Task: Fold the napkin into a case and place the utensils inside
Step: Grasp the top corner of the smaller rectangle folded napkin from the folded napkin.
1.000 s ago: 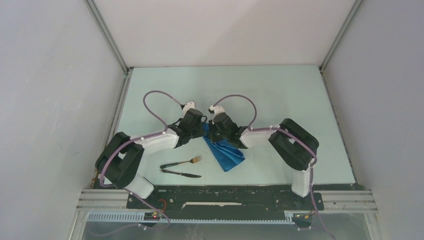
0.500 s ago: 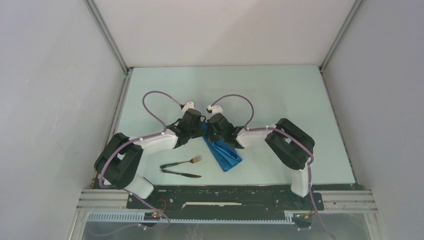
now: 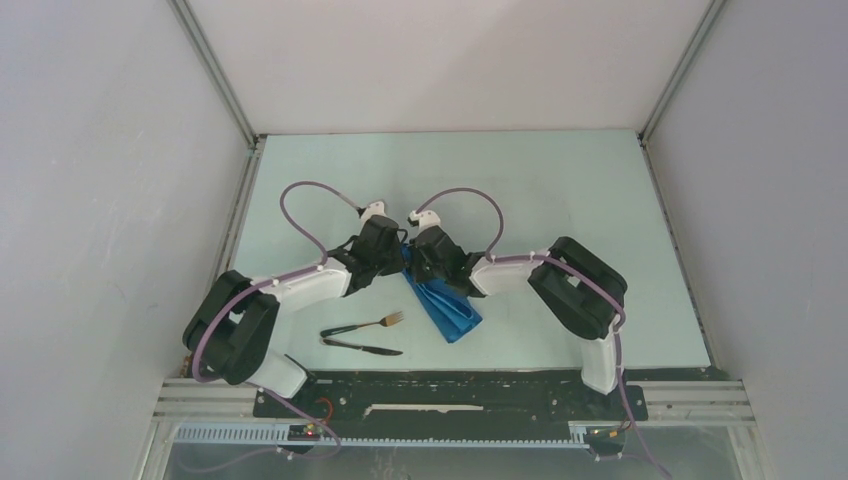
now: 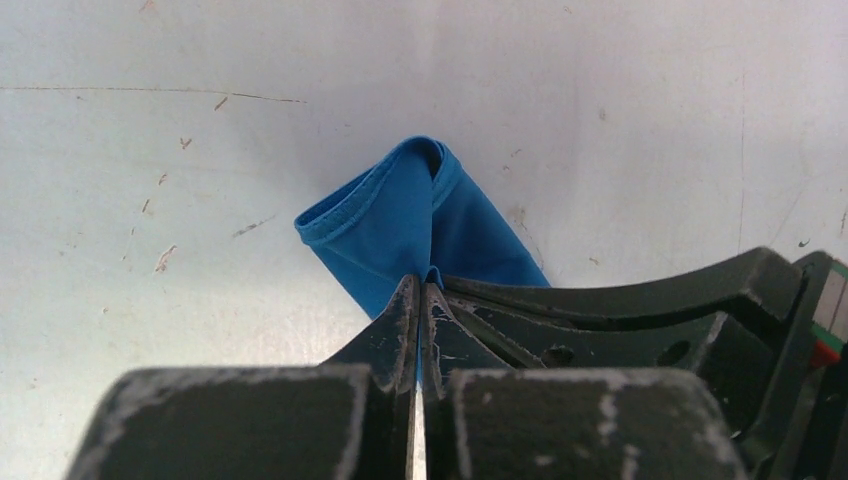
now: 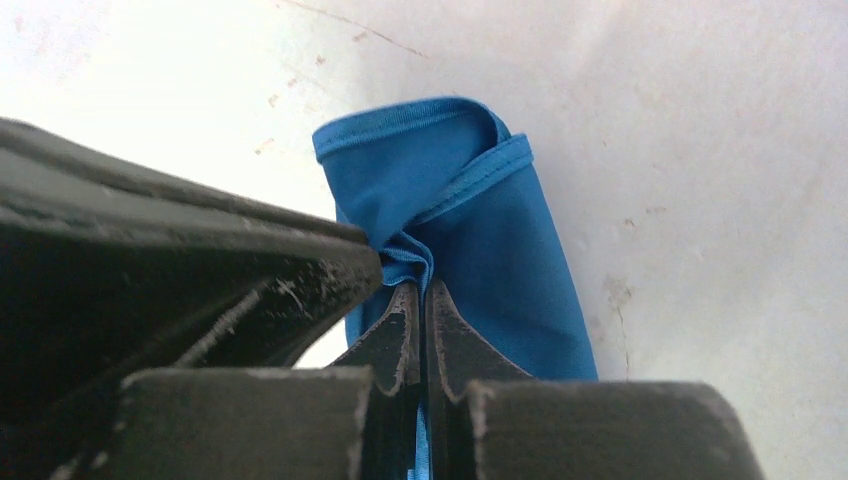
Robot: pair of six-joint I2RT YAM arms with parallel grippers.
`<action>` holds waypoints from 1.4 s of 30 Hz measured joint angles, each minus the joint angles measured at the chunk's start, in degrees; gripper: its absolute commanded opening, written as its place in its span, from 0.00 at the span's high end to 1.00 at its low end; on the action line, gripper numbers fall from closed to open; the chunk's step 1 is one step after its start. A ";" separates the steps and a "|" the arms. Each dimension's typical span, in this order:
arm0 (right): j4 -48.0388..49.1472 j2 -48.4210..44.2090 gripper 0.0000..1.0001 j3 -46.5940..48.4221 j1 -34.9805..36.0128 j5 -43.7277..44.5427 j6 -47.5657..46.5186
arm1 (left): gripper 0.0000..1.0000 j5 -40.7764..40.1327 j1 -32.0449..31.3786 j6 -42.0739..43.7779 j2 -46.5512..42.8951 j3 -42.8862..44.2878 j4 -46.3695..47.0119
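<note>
Left of the napkin (image 3: 450, 312), the fork (image 3: 372, 323) and the knife (image 3: 362, 347) lie close together on the counter (image 3: 560, 190). They sit apart from the cloth, and nothing is touching them.

The left pincer (image 4: 420, 292) sits at the napkin's far end. Its fingers are pressed together on a small ridge of blue cloth, and a hemmed edge loops just beyond the tips.

The napkin is a narrow folded strip. It runs from that far end back toward the arms, slanting a little to the right, and its near end lies flat.

On the napkin's right side, the right pincer (image 5: 420, 292) is likewise clamped on a gathered fold at the same far end, almost touching its partner.

The step in hand appears to be shaping this far end of the strip into the case. To do it well, the two arms should travel as a pair, at equal height and pace, so the layers do not slide over each other. The cloth should be laid down rather than dropped, and each pincer should release only once the fold rests on the layers below. The strip is soft and will spring or bunch if pulled sideways. One end needs to stay open enough to take the fork and knife.
</note>
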 measured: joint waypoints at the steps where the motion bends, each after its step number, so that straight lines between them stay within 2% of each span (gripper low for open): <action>1: 0.09 0.22 1.00 0.46 -0.13 -0.50 -0.02 | 1.00 0.07 0.02 0.00 0.00 0.00 0.02; 12: 2.73 3.13 1.00 2.91 -2.10 -5.14 2.73 | 1.00 0.96 0.46 -0.20 0.02 -2.12 1.90; 21: 10.71 6.75 1.00 2.91 -1.44 -4.11 8.26 | 0.99 1.01 1.79 -0.44 0.02 -2.67 1.99; 26: 14.10 7.87 1.00 2.58 -1.25 -3.02 9.77 | 0.93 1.38 2.60 -0.52 0.02 -2.67 1.90; 27: 14.97 8.02 0.97 2.29 -1.22 -2.99 9.99 | 0.91 1.66 2.84 -0.63 0.02 -2.67 1.68; 33: 18.10 8.39 0.93 1.11 -1.07 -3.13 10.16 | 0.69 4.42 4.66 -1.16 -0.52 -2.67 0.13; 36: 18.95 8.46 0.90 0.70 -0.87 -3.23 10.12 | 0.62 6.03 6.05 -1.53 -2.80 -2.67 -2.21; 39: 19.56 8.48 0.86 0.42 -0.52 -3.26 10.01 | 0.60 7.63 8.09 -2.05 -6.73 -2.64 -4.63; 42: 20.00 8.48 0.80 0.09 -0.20 -3.37 9.88 | 0.64 9.57 10.91 -3.10 -9.55 -2.60 -5.62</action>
